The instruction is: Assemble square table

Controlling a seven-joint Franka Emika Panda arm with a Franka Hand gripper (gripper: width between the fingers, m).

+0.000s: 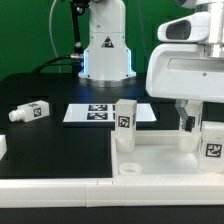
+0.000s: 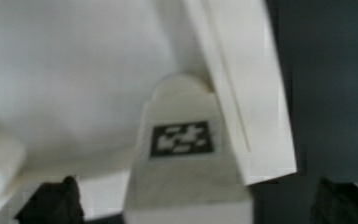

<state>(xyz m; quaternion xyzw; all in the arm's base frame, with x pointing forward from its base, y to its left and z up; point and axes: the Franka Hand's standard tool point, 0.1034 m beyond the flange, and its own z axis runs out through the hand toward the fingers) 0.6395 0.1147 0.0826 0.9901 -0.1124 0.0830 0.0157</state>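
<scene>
The white square tabletop slab [image 1: 165, 158] lies at the exterior view's right front, and its raised rim also shows in the wrist view [image 2: 247, 80]. A tagged white leg [image 1: 125, 118] stands upright at its left corner, and another [image 1: 213, 140] stands at the right. A third leg [image 1: 30, 112] lies on the table at the left. My gripper [image 1: 190, 128] hangs over the slab's right part. In the wrist view my gripper [image 2: 197, 205] is open, with a tagged leg [image 2: 181, 138] between the spread fingers [image 2: 51, 200], which stand clear of its sides.
The marker board [image 1: 100, 113] lies flat behind the slab, in front of the robot base [image 1: 105, 50]. A small white part [image 1: 3, 147] sits at the left edge. A white border rail [image 1: 60, 188] runs along the front.
</scene>
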